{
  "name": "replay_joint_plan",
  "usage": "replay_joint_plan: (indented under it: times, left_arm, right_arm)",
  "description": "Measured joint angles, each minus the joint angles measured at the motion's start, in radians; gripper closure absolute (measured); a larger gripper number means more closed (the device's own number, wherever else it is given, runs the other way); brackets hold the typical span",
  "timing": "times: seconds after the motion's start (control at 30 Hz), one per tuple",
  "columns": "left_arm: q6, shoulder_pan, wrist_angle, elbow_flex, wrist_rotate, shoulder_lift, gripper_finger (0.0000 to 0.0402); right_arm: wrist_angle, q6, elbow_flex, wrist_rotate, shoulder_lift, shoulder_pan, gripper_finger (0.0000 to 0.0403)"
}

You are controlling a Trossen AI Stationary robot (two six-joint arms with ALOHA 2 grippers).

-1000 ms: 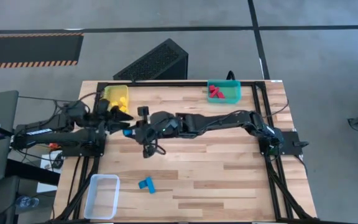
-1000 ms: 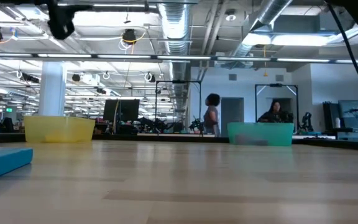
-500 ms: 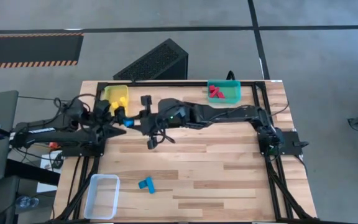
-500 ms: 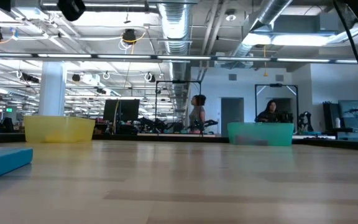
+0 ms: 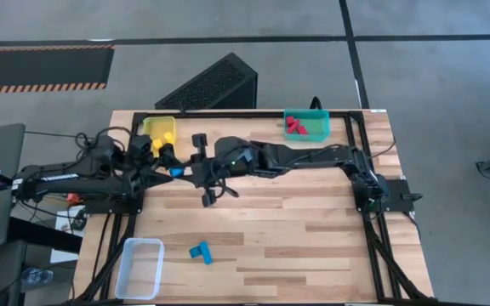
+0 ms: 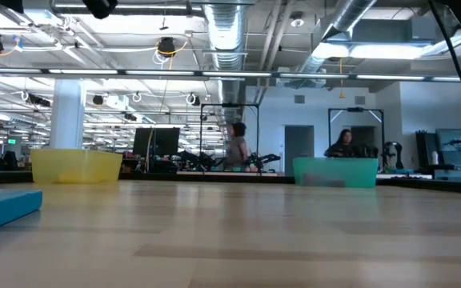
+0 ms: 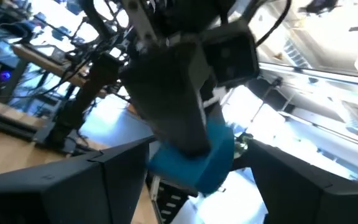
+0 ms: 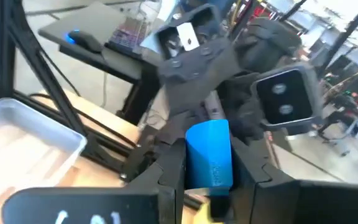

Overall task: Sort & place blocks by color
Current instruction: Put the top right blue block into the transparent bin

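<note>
A blue block [image 8: 209,152] hangs in the air near the yellow bin [image 5: 156,129], with my right gripper [image 5: 185,169] shut on it. My left gripper [image 5: 162,160] faces it from the table's left, open. Its two fingers [image 7: 104,174] stand on either side of the blue block [image 7: 194,160] without touching it. Yellow blocks [image 5: 167,137] lie in the yellow bin, and red blocks [image 5: 294,127] in the teal bin [image 5: 306,125]. Another blue block [image 5: 200,252] rests flat on the table near the front. My right gripper pinches the blue block's two opposite sides [image 8: 191,163] between its two fingers. The fingers reach in about level from the table's right. The block's free end [image 8: 207,132] sticks out past the fingertips toward my left gripper. The block is lifted clear of the table.
A clear bin [image 5: 140,266] stands at the front left corner. A black slanted box [image 5: 215,83] lies beyond the table's far edge. In the low view, people move about in the room behind the yellow bin [image 6: 76,166] and teal bin [image 6: 336,170].
My right gripper has gone up a little with the blue block, still shut on it. My left gripper has tipped upward to face the block. A person in the background has walked leftward.
</note>
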Motion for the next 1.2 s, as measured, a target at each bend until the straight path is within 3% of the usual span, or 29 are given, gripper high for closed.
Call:
replay_joint_plan:
  times: [0.73,1.2]
  left_arm:
    - [-0.052,0.0,0.04,0.002,0.048,0.103,0.015]
    - [-0.03,0.0,0.125,0.001,0.01,0.101,0.0179]
  right_arm:
    - [-0.014,-0.064,-0.001,0.004,0.0,-0.012,0.031]
    - [-0.014,-0.077,0.0,-0.08,0.0,-0.028,0.0302]
